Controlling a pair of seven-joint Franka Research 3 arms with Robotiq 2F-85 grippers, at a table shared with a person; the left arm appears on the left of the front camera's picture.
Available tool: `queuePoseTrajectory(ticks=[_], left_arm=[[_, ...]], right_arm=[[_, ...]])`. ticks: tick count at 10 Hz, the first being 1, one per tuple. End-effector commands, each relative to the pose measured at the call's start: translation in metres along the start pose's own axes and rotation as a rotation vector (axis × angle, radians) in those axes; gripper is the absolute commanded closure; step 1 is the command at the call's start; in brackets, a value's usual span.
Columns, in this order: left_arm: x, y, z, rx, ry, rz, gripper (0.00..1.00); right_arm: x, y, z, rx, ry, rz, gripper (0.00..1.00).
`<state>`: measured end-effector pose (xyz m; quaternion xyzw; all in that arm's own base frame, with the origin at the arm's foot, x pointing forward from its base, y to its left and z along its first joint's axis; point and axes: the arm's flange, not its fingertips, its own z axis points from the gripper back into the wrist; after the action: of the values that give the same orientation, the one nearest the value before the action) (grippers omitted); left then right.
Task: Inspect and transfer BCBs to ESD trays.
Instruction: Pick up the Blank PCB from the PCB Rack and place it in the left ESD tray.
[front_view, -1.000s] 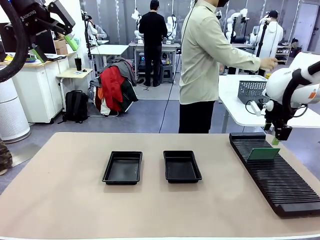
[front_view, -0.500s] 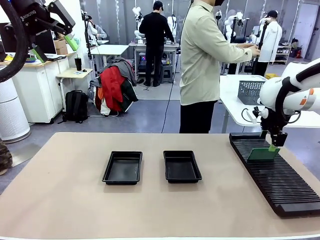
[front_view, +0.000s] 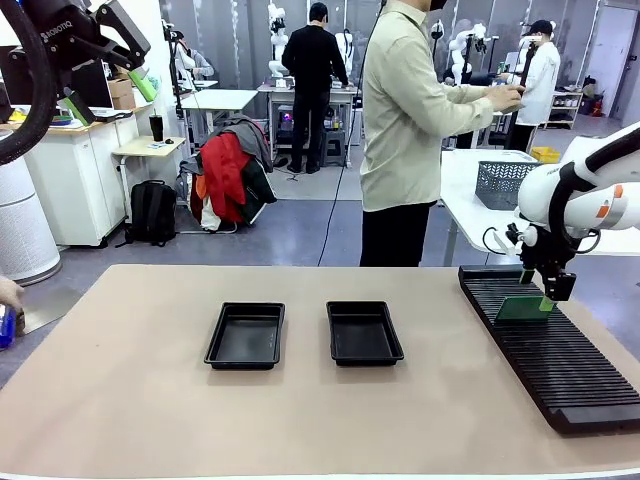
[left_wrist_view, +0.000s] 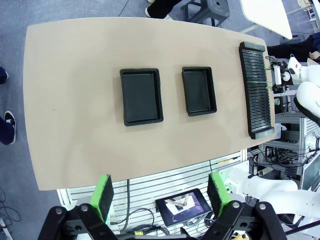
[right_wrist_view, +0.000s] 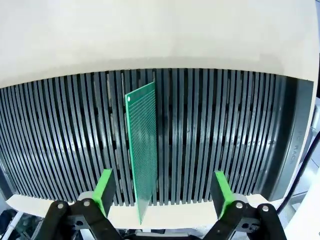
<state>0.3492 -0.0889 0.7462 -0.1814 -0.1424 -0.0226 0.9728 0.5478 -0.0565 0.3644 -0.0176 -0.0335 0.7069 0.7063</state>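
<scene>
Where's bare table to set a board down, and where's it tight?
Free: the table left of the left tray; the strip between right tray and rack; the near edge. Tight: the gap between trays, and the rack's far end, where the open right tool straddles the upright board.

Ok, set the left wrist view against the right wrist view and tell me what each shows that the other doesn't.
Left wrist view, not the right: the whole table from above, both ESD trays empty, and the open left claw high over it all. Right wrist view, not the left: a close look at one green BCB standing on edge in a slot, inside the open right claw, untouched. Both: the black slotted rack and a stretch of the table.
</scene>
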Motion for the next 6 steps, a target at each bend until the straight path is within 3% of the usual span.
queuePoseTrajectory(ticks=[1,6], left_arm=[[-0.0001,0.0002,-0.0005,0.0,0.002,0.0,0.0],[-0.0001,0.0002,-0.0005,0.0,0.002,0.0,0.0]], right_arm=[[-0.003,-0.001,-0.0054,-0.018,-0.03,0.027,0.0],[0.0002,0.0,-0.0011,0.002,-0.002,0.004,0.0]])
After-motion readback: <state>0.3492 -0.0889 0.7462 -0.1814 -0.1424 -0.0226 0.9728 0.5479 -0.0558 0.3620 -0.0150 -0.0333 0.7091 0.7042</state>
